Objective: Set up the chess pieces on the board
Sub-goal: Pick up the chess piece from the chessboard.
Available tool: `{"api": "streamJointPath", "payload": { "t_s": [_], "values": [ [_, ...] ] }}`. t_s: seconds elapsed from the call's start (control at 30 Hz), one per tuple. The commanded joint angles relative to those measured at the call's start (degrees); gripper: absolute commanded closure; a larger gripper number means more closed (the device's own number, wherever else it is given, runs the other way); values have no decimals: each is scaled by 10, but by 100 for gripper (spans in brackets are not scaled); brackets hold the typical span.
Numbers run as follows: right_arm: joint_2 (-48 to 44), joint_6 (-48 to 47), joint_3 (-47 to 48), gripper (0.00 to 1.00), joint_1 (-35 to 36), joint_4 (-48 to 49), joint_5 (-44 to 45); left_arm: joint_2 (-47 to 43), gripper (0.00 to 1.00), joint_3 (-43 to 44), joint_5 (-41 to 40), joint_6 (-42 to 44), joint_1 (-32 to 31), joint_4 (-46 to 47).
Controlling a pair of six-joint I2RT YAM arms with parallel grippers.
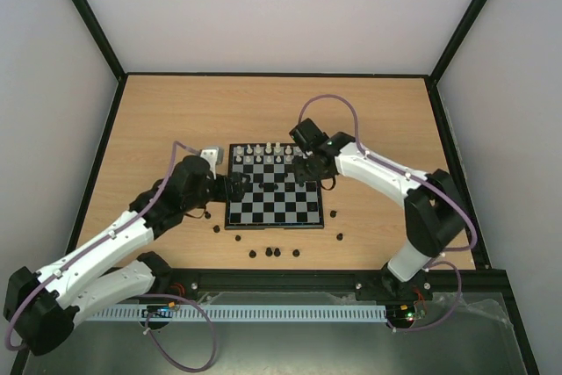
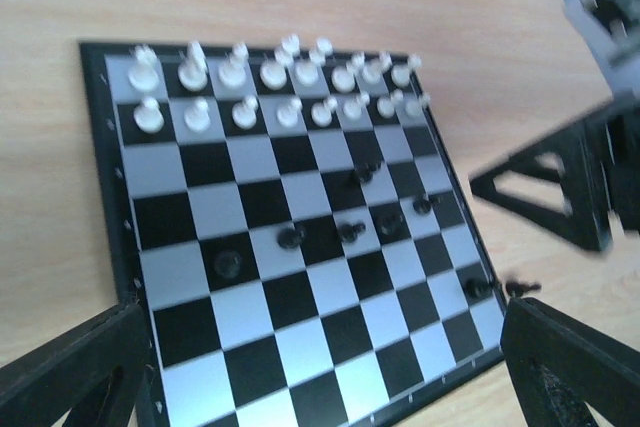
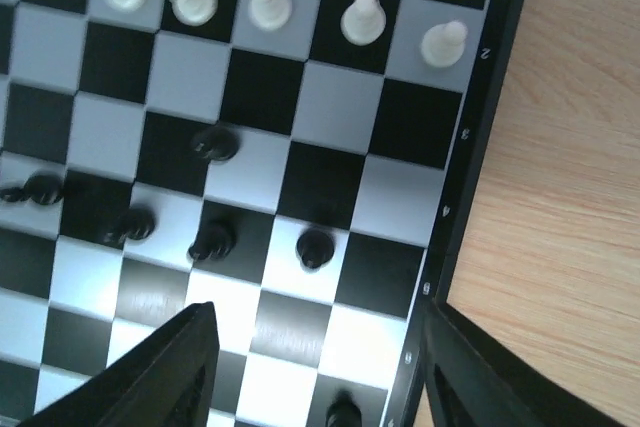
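1. The board (image 1: 263, 215) sits in the middle of the wooden tabletop (image 1: 176, 120), between the two arms.
2. The white pieces (image 2: 273, 75) fill the two far rows, and they look upright to me.
3. A handful of black pieces (image 3: 315, 247) are scattered over the middle squares, not lined up at all. One or two might be tipped over, but it's too blurry to call.
4. There are also loose black chessmen (image 1: 276, 252) on the table. Most are just off the board's near edge, with a couple off its right side and one by the near left corner.
5. The left claw (image 1: 235, 186) hovers at the board's left edge. Its fingers are spread wide and hold nothing, and most of the board lies out beyond its tips.
6. The right claw (image 1: 303, 169) is over the right side of the board, just on the near side of the white rows. Its jaws are parted and grip nothing.
7. A single black piece (image 3: 343, 412) stands on a square between the right claw's fingers, close to the board's right frame, touching neither finger. The other black pieces lie just past its fingertips.
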Motion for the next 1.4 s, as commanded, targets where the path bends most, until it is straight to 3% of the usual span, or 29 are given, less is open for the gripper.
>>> {"api": "streamJointPath", "payload": {
  "t_s": [0.0,0.2,0.33,0.6,0.7,0.8,0.97,1.2,1.37],
  "values": [
    [48,-13,40,45,-21,-16,-20,-8,1,-37,3,-26,-31,28],
    [117,-13,84,47,-21,-31,-11,3,1,-53,-48,-50,-54,42],
    [141,-11,85,65,-20,-31,-4,25,1,-46,-51,-42,-60,42],
    [142,-10,55,63,-19,-26,-10,43,1,-36,-51,-21,-61,40],
    [142,-9,48,65,-16,-23,-16,55,1,-36,-46,-20,-61,49],
    [146,-10,42,74,-12,-24,-18,69,1,-33,-41,-18,-61,57],
    [146,-12,37,75,-6,-21,-20,86,1,-25,-37,-17,-61,60],
    [144,-13,33,94,-3,-23,-17,83,1,-23,-44,-19,-60,55],
    [132,-9,29,98,3,-29,-6,83,1,-23,-45,-19,-61,53]
  ]
}}
